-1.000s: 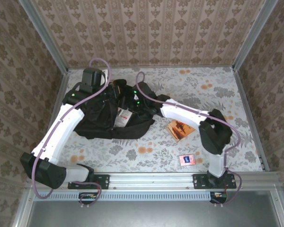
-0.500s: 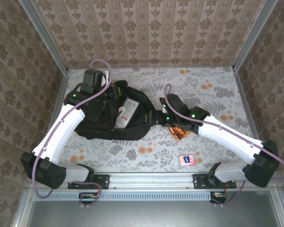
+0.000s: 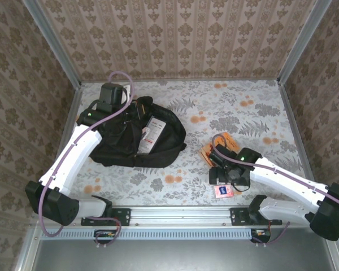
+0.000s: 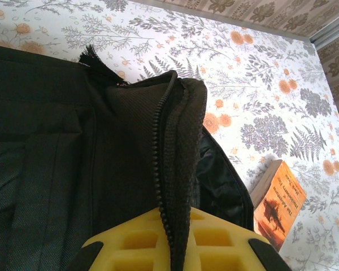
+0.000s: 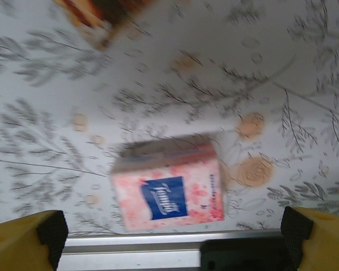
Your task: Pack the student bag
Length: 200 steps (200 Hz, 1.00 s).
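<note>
The student bag [image 3: 130,138], a large black soft backpack, lies at the back left of the table with its mouth open. A white packet [image 3: 151,132] shows inside it. My left gripper [image 3: 137,107] is shut on the bag's zipper edge [image 4: 178,169], and the black fabric runs down between the yellow fingers [image 4: 214,243]. My right gripper [image 3: 223,178] hovers open over a pink tissue pack [image 5: 168,191] near the front right edge. Its yellow fingertips [image 5: 22,243] stand wide apart on either side of the pack, touching nothing.
An orange paperback book [image 4: 278,203] lies on the floral tablecloth right of the bag, partly under my right arm [image 3: 282,180]. The metal front rail [image 5: 130,248] runs just beside the tissue pack [image 3: 222,191]. Patterned walls enclose the table on three sides.
My right arm has pulled back from the bag's mouth to the near right, over the tissue pack, and its jaws have opened wider. The left gripper keeps its hold on the bag.
</note>
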{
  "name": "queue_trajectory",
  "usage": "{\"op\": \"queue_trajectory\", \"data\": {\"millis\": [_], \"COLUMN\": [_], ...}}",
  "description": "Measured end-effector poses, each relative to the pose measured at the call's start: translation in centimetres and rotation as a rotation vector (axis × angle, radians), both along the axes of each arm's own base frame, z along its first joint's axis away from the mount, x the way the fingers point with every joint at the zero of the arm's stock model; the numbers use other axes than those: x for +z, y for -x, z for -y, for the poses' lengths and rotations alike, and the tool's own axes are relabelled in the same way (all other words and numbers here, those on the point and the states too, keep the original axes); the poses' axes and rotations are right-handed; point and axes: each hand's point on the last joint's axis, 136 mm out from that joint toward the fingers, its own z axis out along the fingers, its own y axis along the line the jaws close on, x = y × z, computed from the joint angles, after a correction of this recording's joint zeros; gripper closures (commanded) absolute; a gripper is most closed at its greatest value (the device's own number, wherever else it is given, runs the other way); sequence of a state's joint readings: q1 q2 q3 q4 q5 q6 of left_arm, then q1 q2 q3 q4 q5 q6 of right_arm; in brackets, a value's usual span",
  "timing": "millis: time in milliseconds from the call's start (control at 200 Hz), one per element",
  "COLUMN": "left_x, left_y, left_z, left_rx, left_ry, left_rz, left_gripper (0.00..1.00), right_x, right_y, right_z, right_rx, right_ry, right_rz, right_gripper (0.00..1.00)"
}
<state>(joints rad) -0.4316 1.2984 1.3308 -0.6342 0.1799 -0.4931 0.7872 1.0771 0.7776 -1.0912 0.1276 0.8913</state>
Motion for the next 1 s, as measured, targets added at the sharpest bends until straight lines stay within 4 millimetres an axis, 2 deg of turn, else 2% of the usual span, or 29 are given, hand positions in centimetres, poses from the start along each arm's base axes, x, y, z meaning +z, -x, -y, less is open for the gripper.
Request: {"op": "queue_trajectory", "data": {"millis": [100,270,470,645,1000], "left_x": [-0.1,-0.1,-0.3,-0.3,-0.3], "left_y": [0.0,0.0,0.2,0.2,0.2], "left_z": [0.0,0.1,0.4,0.4,0.4], "left_rx": [0.000,-0.002,-0.013,-0.013,-0.013], "left_ry": [0.000,-0.001,-0.001,-0.002,-0.002], "left_rz": [-0.001,-0.001,-0.001,-0.002,-0.002], "left_gripper": [1.00,1.00,1.00,1.00,1.00], "right_x": [-1.4,-3.5,-4.9,-5.6,-6.8], "right_y": [0.5,0.7,0.6,0.9,1.9], "right_z": [0.6,0.3,-0.7,-1.8,-1.8], "right_rx": [-0.035,-0.081,-0.101,-0.082,-0.078], "right_ry": [0.002,-0.068,-0.126,-0.184,-0.188], "right_rz": [-0.028,-0.053,-0.086,-0.111,-0.130], "right_gripper": [0.00,0.00,0.00,0.00,0.00]}}
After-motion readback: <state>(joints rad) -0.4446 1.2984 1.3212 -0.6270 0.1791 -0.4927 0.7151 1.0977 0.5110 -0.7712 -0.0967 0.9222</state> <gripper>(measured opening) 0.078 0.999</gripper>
